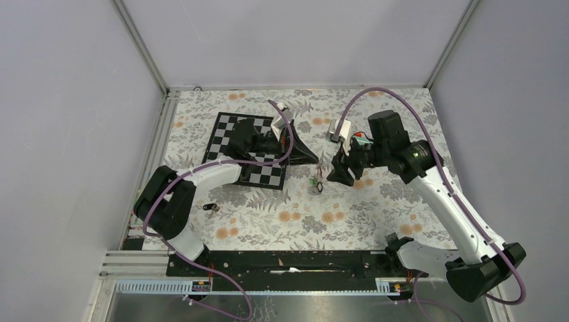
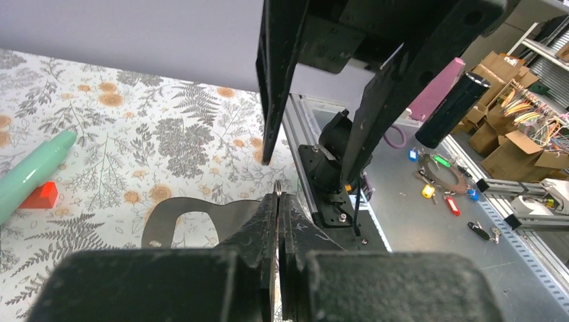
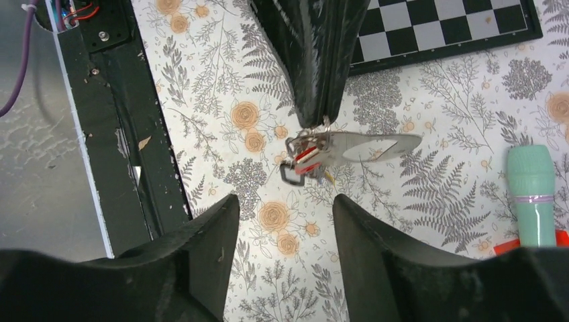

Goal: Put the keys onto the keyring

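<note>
My left gripper (image 1: 314, 159) is shut on the thin wire keyring (image 2: 278, 190), whose edge pokes out between the closed fingertips. In the right wrist view the left gripper (image 3: 321, 117) comes in from the top, with a small bunch of keys (image 3: 305, 155), one red-tagged, hanging at its tip. The bunch (image 1: 317, 182) shows just below that tip from above. It does not touch the table. My right gripper (image 3: 285, 201) is open and empty, a short way to the right of the bunch, and also shows from above (image 1: 335, 176). A loose black-tagged key (image 1: 211, 207) lies at the left.
A chessboard (image 1: 228, 134) lies under the left arm and also shows in the right wrist view (image 3: 443, 27). A teal tube (image 3: 530, 194) with a red block beside it lies by the right gripper, also in the left wrist view (image 2: 33, 171). The black base rail (image 1: 288, 261) runs along the near edge.
</note>
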Robot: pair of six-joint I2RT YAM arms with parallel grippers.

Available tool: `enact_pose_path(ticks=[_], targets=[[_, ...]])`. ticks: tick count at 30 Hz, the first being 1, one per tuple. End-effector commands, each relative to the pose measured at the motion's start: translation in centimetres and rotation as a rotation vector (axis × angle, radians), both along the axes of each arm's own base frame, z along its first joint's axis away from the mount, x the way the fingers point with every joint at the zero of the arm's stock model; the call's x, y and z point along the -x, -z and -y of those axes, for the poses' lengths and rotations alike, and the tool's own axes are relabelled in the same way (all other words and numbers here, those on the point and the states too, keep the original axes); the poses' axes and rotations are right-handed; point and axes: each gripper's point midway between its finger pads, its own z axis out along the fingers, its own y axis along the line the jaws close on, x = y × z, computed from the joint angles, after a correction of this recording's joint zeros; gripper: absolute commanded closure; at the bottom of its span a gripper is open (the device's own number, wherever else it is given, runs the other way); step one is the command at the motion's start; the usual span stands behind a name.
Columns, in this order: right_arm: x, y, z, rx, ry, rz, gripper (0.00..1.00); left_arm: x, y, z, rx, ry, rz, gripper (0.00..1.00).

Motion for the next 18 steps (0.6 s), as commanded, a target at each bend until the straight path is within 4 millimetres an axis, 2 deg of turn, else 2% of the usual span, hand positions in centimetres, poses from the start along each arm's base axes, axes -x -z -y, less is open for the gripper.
enact_pose_path(ticks=[1,5,12,18], targets=[[0.3,-0.6,-1.1,-0.103,-0.052,0.041,0.36,1.8,-4.8,-1.2,0.13,0.019,0.118,1.0],[0.5,-0.2,-2.0,-0.163,-0.094,0.064,0.32,1.8,-4.8,-1.3,0.134,-0.003,0.094,1.0],[-0.8,0.5,-3.1,-0.207,-0.094,0.08,0.31,1.9,-5.1,-1.5,0.145,-0.024,0.069,1.0],[-0.7,0.5,-3.7,-0.238,-0.117,0.055,0.3,1.8,-4.9,-1.3,0.145,-0.03,0.058,1.0]])
